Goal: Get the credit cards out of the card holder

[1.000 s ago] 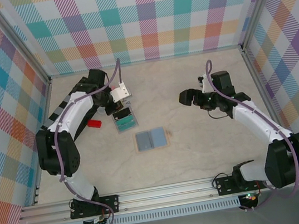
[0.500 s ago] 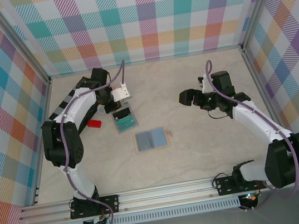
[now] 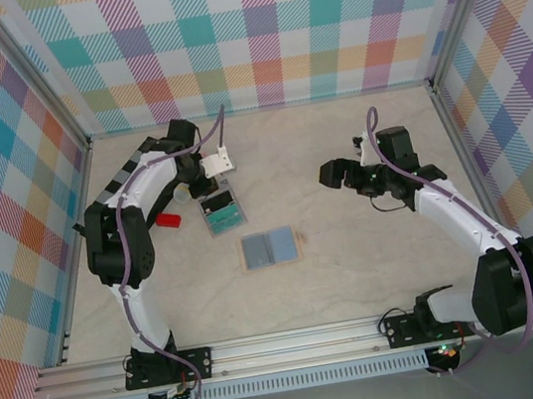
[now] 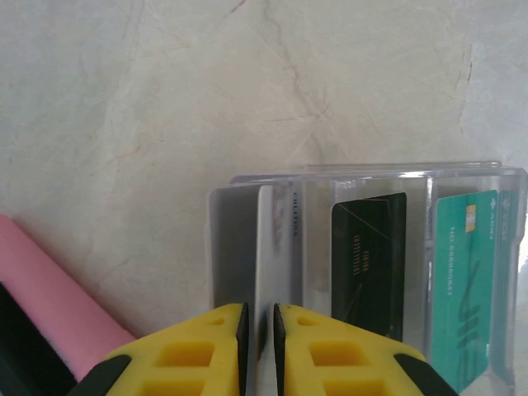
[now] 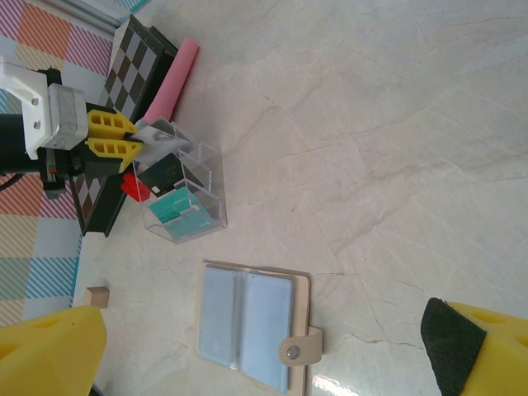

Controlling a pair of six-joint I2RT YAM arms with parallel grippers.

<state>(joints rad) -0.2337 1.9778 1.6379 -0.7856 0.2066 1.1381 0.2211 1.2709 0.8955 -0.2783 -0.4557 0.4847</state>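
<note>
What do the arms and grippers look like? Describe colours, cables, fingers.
The left arm and right arm have white links, black joints and thin purple cables. The left gripper and right gripper carry blocky yellow fingers with black pads.

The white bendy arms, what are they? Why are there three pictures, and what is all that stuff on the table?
They are two robot arms, a left arm and a right arm, bolted to a table. Each ends in a pinching tool with two yellow fingers. One picture comes from a camera high above. The other two come from little cameras on the wrists, so you see each tool's own fingers up close. On the table lie an open card holder, blue inside, and a clear box with a teal card and a dark card standing in it. The left tool has a grey card between its fingertips at the box; I cannot tell whether it is pinching it. The right tool is wide open and holds nothing.
</note>
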